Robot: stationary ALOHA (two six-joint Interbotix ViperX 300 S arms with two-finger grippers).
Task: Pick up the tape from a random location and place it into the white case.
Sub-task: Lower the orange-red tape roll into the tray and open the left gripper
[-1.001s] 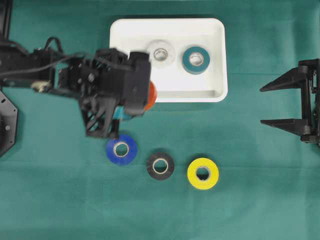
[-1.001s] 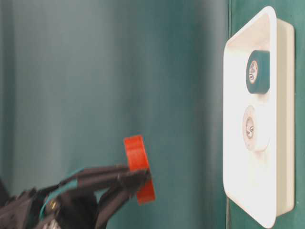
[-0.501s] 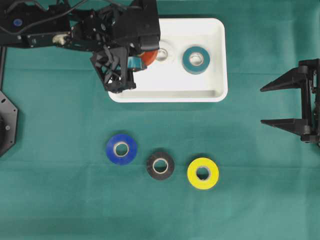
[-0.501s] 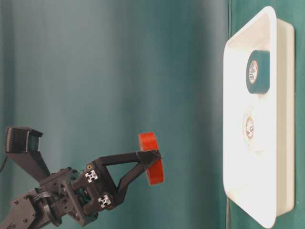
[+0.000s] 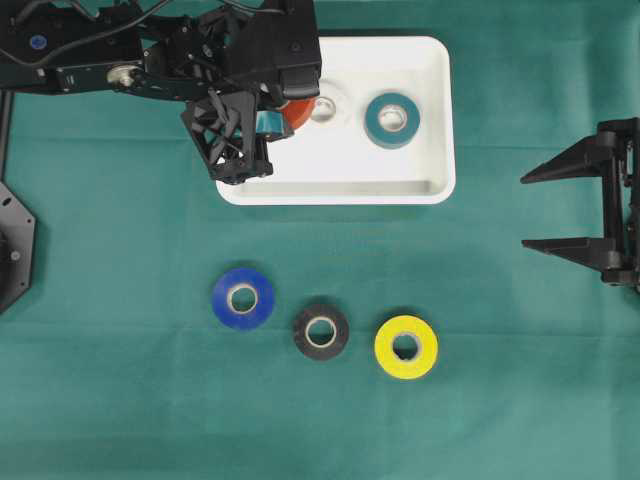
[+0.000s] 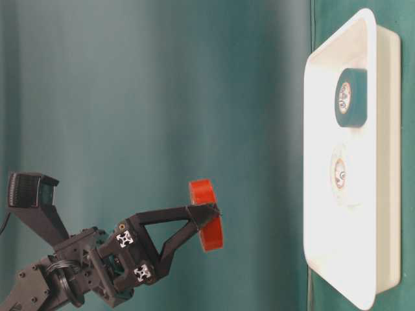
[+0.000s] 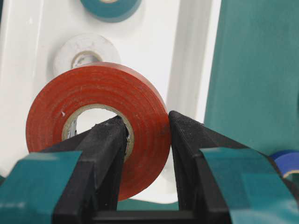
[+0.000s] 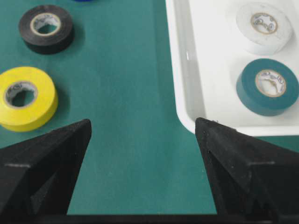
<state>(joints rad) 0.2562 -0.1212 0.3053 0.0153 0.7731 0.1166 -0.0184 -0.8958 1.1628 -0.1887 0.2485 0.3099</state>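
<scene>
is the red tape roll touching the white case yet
Apart. The table-level view shows the red tape roll pinched in the left gripper, with a plain band of green cloth between it and the white case.

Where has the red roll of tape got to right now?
The red roll of tape is clamped in the left gripper, above the white plastic case's left part, beside the white roll.

In the overhead view, the left arm covers the upper left corner of the white case and most of the red tape roll. The white roll beside it is half hidden. In the left wrist view, the teal roll is cut off by the top edge and the blue roll by the right edge.
</scene>
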